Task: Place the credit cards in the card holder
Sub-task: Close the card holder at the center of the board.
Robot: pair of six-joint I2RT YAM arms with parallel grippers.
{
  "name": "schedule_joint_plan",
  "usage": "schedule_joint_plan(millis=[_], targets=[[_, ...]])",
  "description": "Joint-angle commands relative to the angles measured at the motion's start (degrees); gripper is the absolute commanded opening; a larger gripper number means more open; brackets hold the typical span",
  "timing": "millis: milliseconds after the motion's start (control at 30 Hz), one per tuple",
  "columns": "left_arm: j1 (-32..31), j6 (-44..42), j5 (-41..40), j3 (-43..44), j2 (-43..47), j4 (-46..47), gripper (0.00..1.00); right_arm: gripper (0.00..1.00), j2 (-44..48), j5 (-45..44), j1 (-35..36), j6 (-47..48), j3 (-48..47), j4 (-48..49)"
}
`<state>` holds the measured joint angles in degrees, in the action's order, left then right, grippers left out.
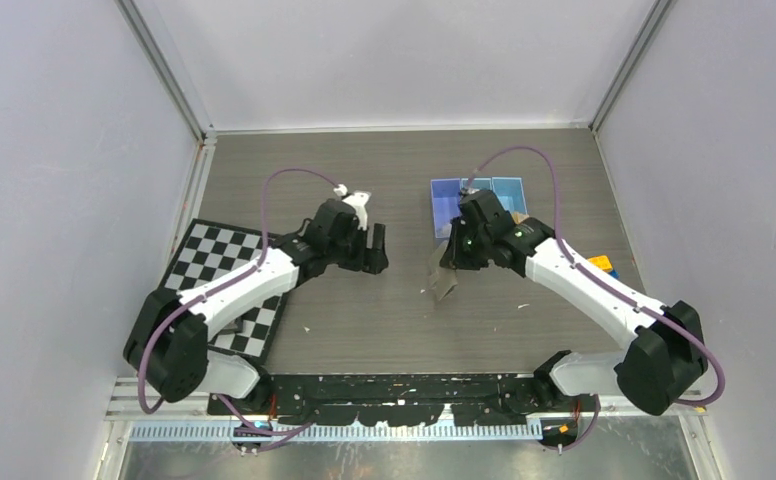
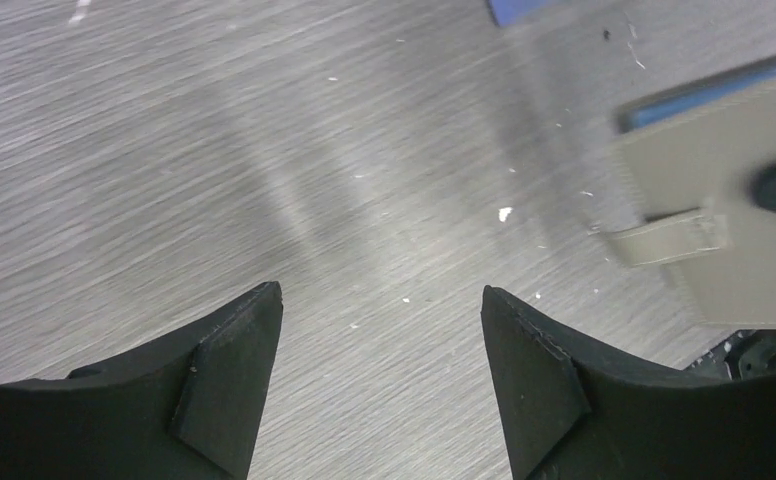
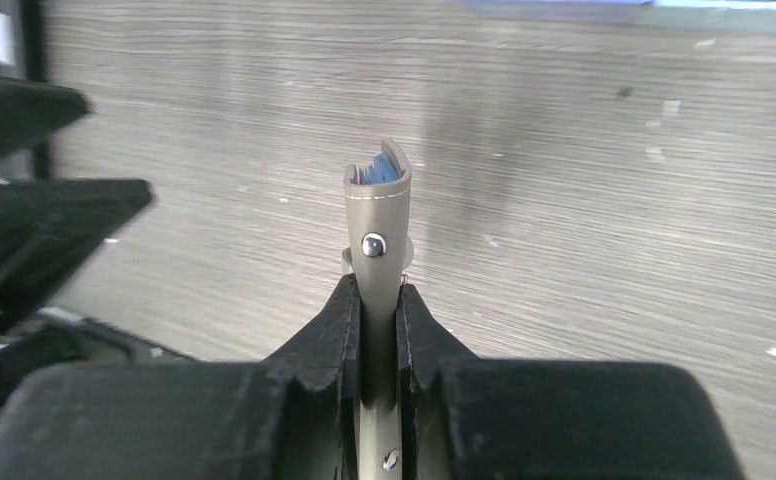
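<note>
Snugly in right claw (image 3: 374,303), card holder (image 3: 376,212).

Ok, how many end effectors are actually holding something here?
1. The right end effector, in front of the blue tray, is shut on the card holder. The left end effector, just left of it, is open and empty over the table.

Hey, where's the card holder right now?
In the top view the card holder is near mid-table, pinched in the right gripper, on the blue tray's near side, the open left gripper to its left.
</note>
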<state>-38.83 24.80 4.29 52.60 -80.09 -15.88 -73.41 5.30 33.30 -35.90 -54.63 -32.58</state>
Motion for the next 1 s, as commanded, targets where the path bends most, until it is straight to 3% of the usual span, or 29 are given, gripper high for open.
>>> schedule_joint_plan(millis=[0, 267, 433, 700, 800, 967], targets=[[3.44, -0.18, -1.00, -3.11, 3.41, 0.92, 0.75, 0.00, -3.06, -19.47, 4.53, 8.65, -8.68, -20.77], [6.25, 0.74, -1.03, -7.76, 7.49, 1.01, 0.75, 0.00, -13.22, -38.23, 16.65, 0.44, -14.65, -25.51], [6.93, 0.82, -1.43, -9.36, 8.51, -0.12, 0.75, 0.02, -22.81, -44.13, 22.90, -4.68, -18.74, -25.89], [7.54, 1.86, -3.04, -12.44, 10.87, -1.29, 0.75, 0.54, -29.09, -39.56, 26.47, -5.01, -23.11, -19.55], [7.54, 2.46, -5.26, -14.27, 14.84, -0.20, 0.73, 0.64, -27.24, -39.94, 26.54, -4.08, -22.63, -17.92], [7.54, 3.83, -4.82, -16.55, 19.63, 3.36, 0.71, 0.70, -21.45, -36.22, 26.02, -2.02, -21.46, -13.84]])
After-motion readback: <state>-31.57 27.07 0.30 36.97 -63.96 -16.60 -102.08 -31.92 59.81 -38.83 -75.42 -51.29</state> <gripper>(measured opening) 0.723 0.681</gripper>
